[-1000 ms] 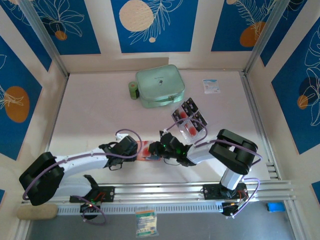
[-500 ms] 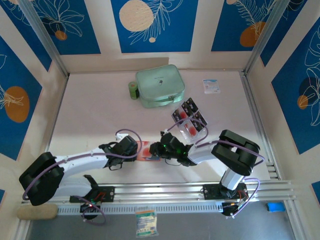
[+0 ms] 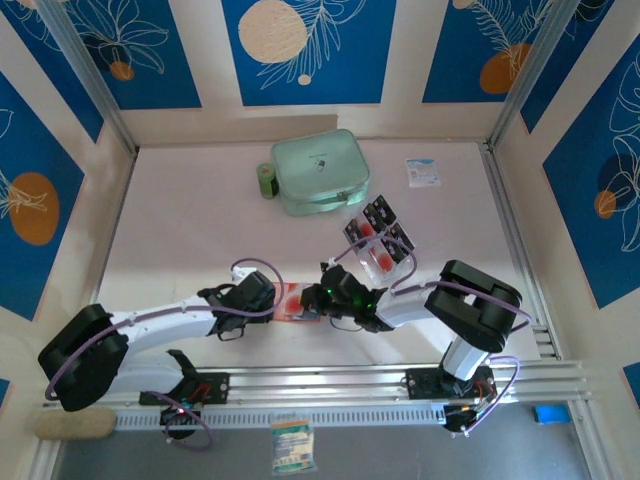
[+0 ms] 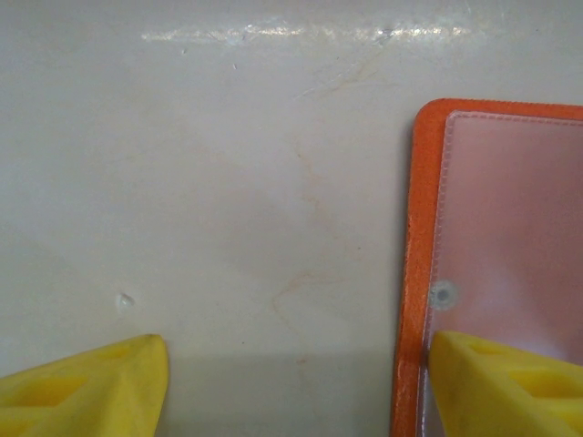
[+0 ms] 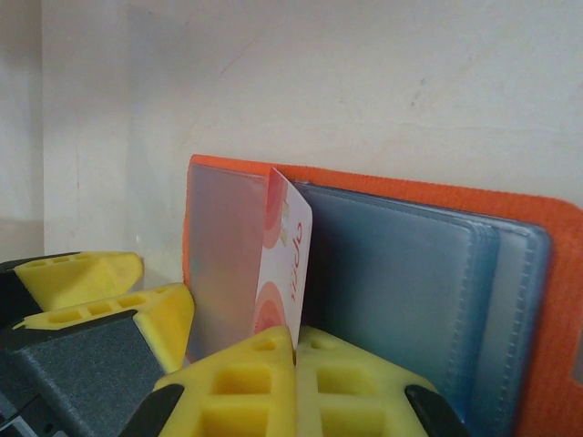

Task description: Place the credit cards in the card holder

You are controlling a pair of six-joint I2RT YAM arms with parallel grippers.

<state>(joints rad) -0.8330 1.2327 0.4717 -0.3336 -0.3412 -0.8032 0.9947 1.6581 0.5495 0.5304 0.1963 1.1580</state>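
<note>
Meanwhile, the right gripper [image 5: 296,341] clamps a card [image 5: 290,246] upright at the open wallet [image 5: 392,264], which lies near the table's [image 4: 228,182] front edge; the left gripper [image 4: 291,387], jaws spread, has one finger [image 4: 510,382] over the wallet's clear pocket.

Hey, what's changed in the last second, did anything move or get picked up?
Very little. The right arm's elbow edged slightly rightward. The right end effector, still at the card holder, is shut on a credit card standing at its clear pocket. The left end effector stays open across the holder's edge. The green case and the other cards have not moved.
</note>
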